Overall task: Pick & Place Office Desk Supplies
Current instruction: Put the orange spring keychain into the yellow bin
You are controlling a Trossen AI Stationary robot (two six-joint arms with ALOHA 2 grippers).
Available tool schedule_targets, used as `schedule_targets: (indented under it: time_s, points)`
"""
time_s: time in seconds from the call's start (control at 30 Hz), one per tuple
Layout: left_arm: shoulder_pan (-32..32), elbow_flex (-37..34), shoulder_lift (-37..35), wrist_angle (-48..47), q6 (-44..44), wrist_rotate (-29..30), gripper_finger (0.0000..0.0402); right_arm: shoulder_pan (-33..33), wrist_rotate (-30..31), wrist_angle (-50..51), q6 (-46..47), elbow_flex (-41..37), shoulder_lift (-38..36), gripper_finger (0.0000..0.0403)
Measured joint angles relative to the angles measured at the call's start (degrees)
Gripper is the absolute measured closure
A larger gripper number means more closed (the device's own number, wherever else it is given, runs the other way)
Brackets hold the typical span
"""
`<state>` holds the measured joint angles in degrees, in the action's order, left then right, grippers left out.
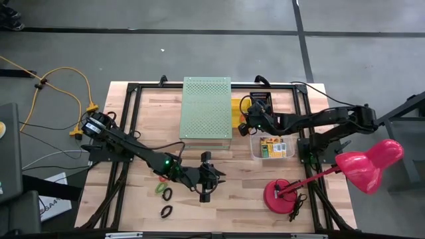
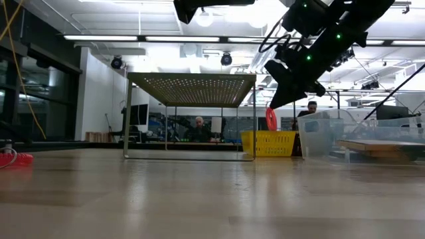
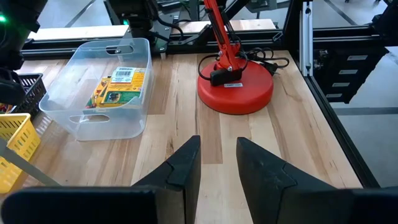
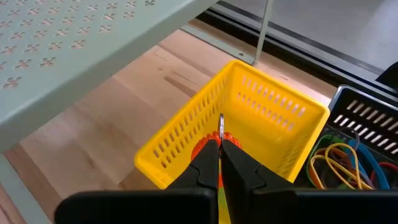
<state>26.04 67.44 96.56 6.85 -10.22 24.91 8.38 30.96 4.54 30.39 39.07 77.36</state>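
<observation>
Above the yellow basket (image 4: 249,124), the right hand (image 4: 220,155) pinches an orange band (image 4: 205,148); release only once centred. The left hand (image 3: 217,163) idles open.

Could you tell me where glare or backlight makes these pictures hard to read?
Low view: bright ceiling lights behind leave the right gripper a dark silhouette, though its red band still shows. High view: even light, soft shadows under the lamp. Left wrist view: mild sheen on the clear bin.
</observation>
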Motion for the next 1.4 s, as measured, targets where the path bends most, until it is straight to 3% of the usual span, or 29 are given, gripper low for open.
schedule_targets:
  time_s: [0.27, 0.53, 1.13, 1.4]
  points:
    - [0.00, 0.00, 0.01, 0.00, -0.02, 0.00, 0.0302, 0.02, 0.24, 0.51, 0.08, -0.01, 0.00, 0.0401]
    - [0.00, 0.00, 0.00, 0.00, -0.02, 0.00, 0.0302, 0.02, 0.11, 7.20, 2.84, -0.02, 0.00, 0.0401]
    - [0.00, 0.00, 0.00, 0.02, -0.01, 0.00, 0.0302, 0.02, 0.06, 7.17, 2.40, 0.00, 0.00, 0.0400]
    - [0.00, 0.00, 0.00, 0.02, -0.02, 0.00, 0.0302, 0.02, 0.43, 7.02, 1.53, -0.02, 0.00, 0.0360]
